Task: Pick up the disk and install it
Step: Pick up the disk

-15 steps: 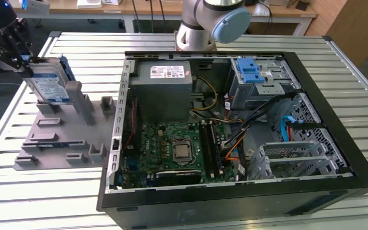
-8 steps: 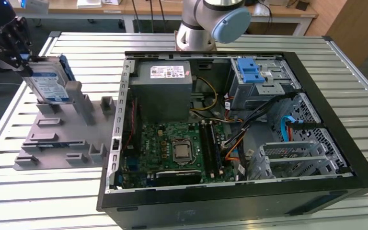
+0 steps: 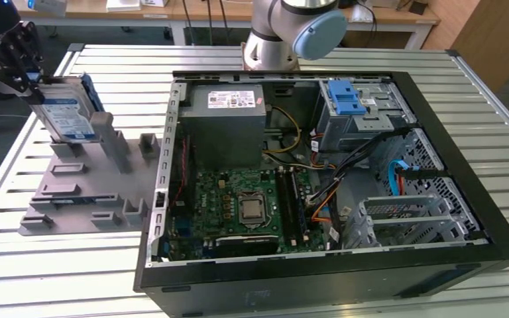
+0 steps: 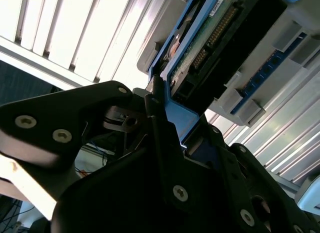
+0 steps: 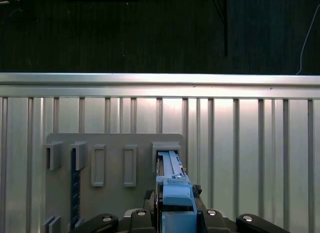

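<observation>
Disk [image 3: 64,116] is seen standing on edge in a slot of the grey holding rack [image 3: 87,192], at the exterior view's left on the slatted metal table [image 3: 104,59], with its labelled face turned toward the exterior camera. The gripper [image 3: 35,89] is placed at the disk's upper end. In both wrist views the blue bracket [image 4: 177,115] that frames the drive is caught between the two black fingers [image 4: 155,118], so the fingers are judged to be pinched onto the bracket's edge rather than spread. In the first wrist view the bracket [image 5: 172,178] is seen running straight away from the gripper [image 5: 174,193] into the rack's slot [image 5: 167,154]. The long axis of the disk is thus taken to lie in line with the fingers, from the gripped end down to the seated end. Whether the lower end is fully home in the slot or just raised cannot be told. The open computer case [image 3: 466,99] lies well apart, toward the exterior view's right. Its silver drive cage [image 3: 360,109] with the blue latch sits in the far corner beside the grey power-supply box [image 3: 228,122]. Any lift is therefore judged to run along the disk's own length, out of the slot.
</observation>
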You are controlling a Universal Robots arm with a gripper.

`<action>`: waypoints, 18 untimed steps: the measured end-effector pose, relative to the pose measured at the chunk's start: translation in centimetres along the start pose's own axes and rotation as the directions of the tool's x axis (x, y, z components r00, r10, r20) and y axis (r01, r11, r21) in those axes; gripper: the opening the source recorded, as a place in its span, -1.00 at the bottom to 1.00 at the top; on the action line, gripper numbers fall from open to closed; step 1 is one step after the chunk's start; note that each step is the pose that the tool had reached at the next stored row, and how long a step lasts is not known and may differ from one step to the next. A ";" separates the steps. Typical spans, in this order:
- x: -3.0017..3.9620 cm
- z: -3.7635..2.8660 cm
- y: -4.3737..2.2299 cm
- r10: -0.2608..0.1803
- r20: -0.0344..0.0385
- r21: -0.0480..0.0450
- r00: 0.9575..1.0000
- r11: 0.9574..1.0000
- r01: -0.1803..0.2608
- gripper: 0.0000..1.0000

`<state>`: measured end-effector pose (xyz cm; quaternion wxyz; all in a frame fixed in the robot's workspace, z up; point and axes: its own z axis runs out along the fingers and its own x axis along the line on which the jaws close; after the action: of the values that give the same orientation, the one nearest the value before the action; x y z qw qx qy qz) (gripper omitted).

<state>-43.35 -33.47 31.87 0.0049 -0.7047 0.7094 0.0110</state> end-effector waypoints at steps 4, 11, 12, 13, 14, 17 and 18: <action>0.00 -0.25 0.00 0.000 0.000 0.000 1.000 1.000 0.000 -0.27; -0.02 -0.89 0.01 0.000 0.000 0.000 1.000 1.000 0.000 -0.27; -0.02 -0.96 0.01 0.000 0.000 0.000 1.000 1.000 0.000 -0.27; -0.02 -1.03 0.01 0.000 0.000 0.000 1.000 1.000 0.000 -0.27; -0.02 -1.08 0.01 0.000 0.000 0.000 1.000 1.000 0.000 -0.27; -0.03 -1.23 0.01 0.000 0.000 0.000 1.000 1.000 0.000 -0.27; -0.03 -1.27 0.01 0.000 0.000 0.000 1.000 1.000 0.000 -0.27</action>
<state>-43.36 -33.47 33.14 0.0050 -0.7047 0.7094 0.0110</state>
